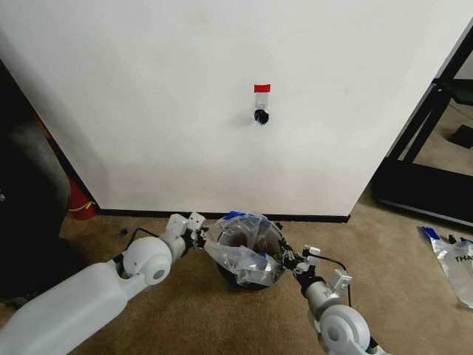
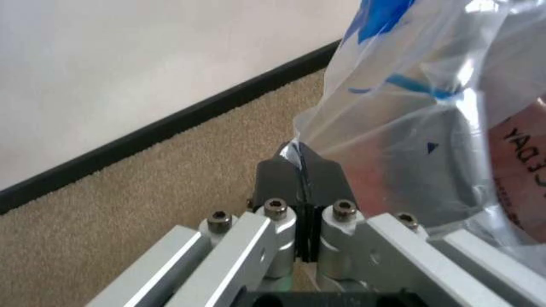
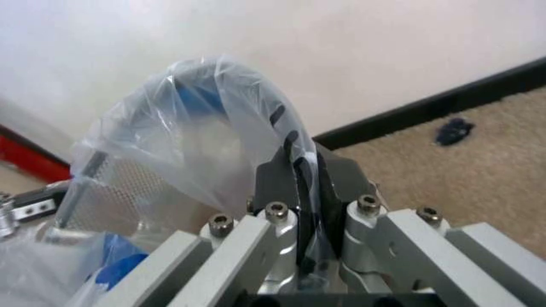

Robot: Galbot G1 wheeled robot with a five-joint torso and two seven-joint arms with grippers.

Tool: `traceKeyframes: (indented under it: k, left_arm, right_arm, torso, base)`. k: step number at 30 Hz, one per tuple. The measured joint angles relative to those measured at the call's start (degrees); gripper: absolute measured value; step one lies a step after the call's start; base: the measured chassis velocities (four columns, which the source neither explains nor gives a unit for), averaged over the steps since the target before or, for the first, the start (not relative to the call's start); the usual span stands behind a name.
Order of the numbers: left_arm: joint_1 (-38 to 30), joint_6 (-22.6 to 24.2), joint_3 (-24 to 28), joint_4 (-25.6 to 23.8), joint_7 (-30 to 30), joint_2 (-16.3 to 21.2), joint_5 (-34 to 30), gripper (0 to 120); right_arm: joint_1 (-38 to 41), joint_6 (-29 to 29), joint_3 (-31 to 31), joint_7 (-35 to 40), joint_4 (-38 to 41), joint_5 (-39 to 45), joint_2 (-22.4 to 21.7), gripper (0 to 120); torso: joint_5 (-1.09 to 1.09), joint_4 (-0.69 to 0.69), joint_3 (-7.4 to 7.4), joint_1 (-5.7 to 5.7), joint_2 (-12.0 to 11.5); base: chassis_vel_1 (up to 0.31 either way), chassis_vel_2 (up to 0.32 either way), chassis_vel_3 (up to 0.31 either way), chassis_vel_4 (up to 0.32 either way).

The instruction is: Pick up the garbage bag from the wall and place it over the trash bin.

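The big plain white wall (image 1: 185,96) stands ahead, its black hook (image 1: 260,116) bare, and below it the thin clear plastic garbage bag (image 1: 247,248) drapes over my small round dark trash bin (image 1: 244,279) on the carpet. My left gripper (image 2: 300,167) pinches the bag's edge on one side, my right gripper (image 3: 307,173) pinches it on the other.

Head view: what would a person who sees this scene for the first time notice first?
The garbage bag draws the eye first: it is spread over the trash bin on the carpet near the wall. The left gripper and the right gripper pinch it from opposite sides, fingers shut on the plastic. Above, a red tape strip and a bare black hook stand out on the wall.
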Motion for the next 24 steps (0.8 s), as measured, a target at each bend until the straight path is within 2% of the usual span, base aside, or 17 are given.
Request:
traceKeyframes:
  k: [14, 24]
  left_arm:
    - [3.7, 1.2, -1.0, -1.3, 1.4, 1.0, -1.3, 0]
    - [6.3, 1.0, -2.4, -3.2, 1.8, 1.9, -1.2, 0]
  right_arm:
    - [-0.3, 2.1, 1.8, -2.2, 0.0, 5.0, 1.8, 1]
    - [1.6, 2.1, 2.9, 2.3, -0.6, 8.1, 3.1, 1]
  torso:
    - [0.0, 0.0, 0.0, 0.0, 0.0]
    - [0.01, 0.0, 0.0, 0.0, 0.0]
  base:
    - [0.0, 0.0, 0.0, 0.0]
    - [0.0, 0.0, 0.0, 0.0]
